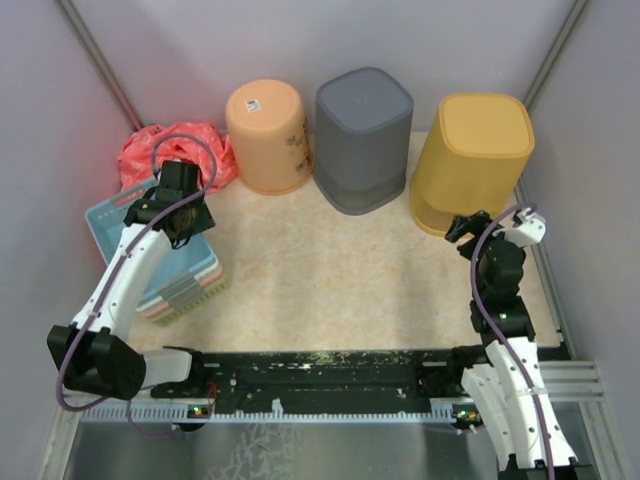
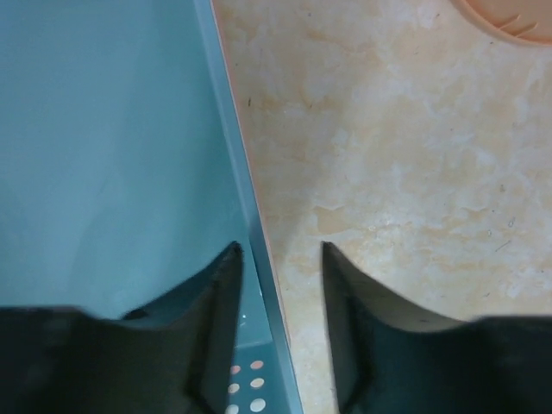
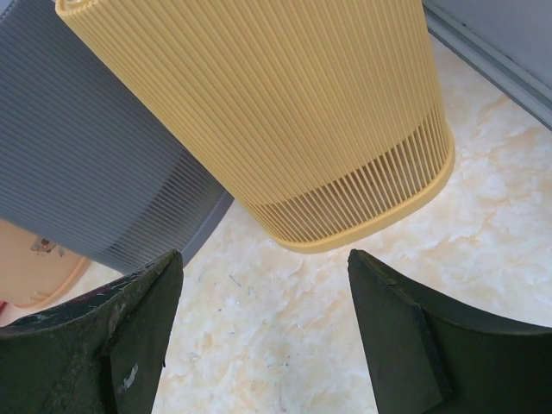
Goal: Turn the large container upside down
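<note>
The large container [image 1: 108, 215], a shallow blue basket, lies mouth up on a stack of pink and green baskets [image 1: 190, 288] at the left. My left gripper [image 1: 186, 218] hangs over its right rim. In the left wrist view the blue wall [image 2: 103, 155] runs between the jaws of the left gripper [image 2: 280, 250]: one finger inside the basket, the other outside over the floor, with a strip of floor showing between that finger and the rim. My right gripper [image 1: 463, 234] stands open and empty in front of the yellow bin [image 1: 478, 150]; the wrist view shows only floor between the jaws of that gripper [image 3: 263, 259].
Three bins stand mouth down along the back: orange [image 1: 268, 130], grey [image 1: 362, 135] and yellow [image 3: 285, 103]. A red bag [image 1: 150, 150] lies behind the basket stack. Walls close in left, right and back. Bare floor [image 1: 330, 270] lies between the arms.
</note>
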